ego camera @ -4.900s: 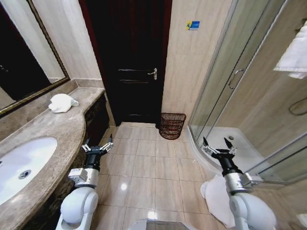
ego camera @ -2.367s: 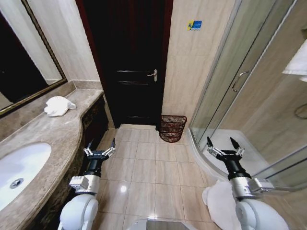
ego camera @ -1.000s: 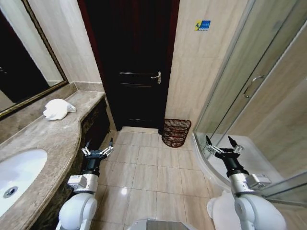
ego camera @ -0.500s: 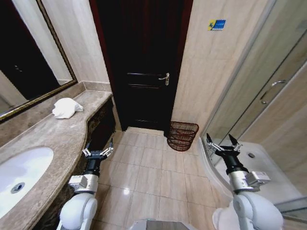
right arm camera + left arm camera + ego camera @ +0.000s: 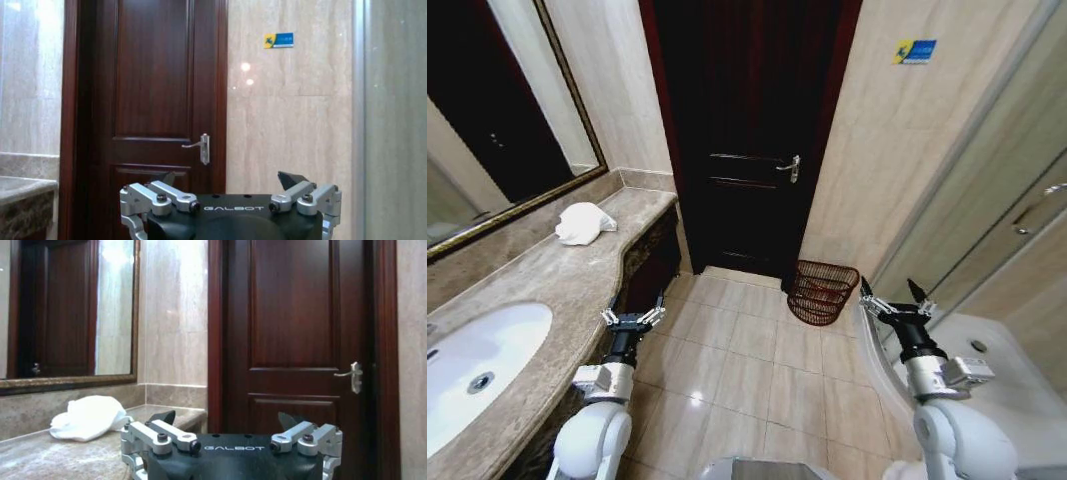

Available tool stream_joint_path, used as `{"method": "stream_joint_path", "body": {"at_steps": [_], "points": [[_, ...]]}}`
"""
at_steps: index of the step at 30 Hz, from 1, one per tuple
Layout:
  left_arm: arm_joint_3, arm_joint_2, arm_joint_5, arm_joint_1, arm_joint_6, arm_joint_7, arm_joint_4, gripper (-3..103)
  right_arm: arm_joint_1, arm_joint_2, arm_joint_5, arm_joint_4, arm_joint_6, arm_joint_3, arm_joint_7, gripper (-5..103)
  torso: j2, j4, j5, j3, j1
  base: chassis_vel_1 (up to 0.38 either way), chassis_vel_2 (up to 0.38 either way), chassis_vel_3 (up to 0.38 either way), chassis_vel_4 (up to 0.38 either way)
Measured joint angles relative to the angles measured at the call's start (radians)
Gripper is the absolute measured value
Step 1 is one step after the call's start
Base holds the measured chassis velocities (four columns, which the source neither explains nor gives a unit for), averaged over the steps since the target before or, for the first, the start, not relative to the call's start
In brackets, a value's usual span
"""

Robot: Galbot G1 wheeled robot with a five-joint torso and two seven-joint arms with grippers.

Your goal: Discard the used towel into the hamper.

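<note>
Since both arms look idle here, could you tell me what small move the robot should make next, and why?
Probably bring the left gripper toward the towel on the counter. Both the left and the right gripper are open and hold nothing; the towel lies crumpled beyond the left gripper, and the hamper stands by the door.

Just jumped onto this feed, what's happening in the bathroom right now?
Nothing is being handled. A crumpled white towel lies on the marble vanity counter, near its far end by the mirror. The hamper stands on the tiled floor beside the dark door. The left gripper is open and empty, held low next to the counter's edge, and the right gripper is open and empty, held low by the shower enclosure. Neither touches the towel or the hamper.
</note>
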Motion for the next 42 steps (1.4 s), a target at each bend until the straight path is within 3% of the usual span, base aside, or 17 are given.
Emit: {"method": "stream_joint_path", "body": {"at_steps": [42], "points": [[0.000,0.003,0.009,-0.004,0.009,-0.001,-0.012,100,0.049,-0.016,0.010,-0.034,-0.018,-0.014,-0.022,100,0.000,0.0000,-0.0001,0.000,0.000,-0.037,0.132,0.126,-0.037]]}}
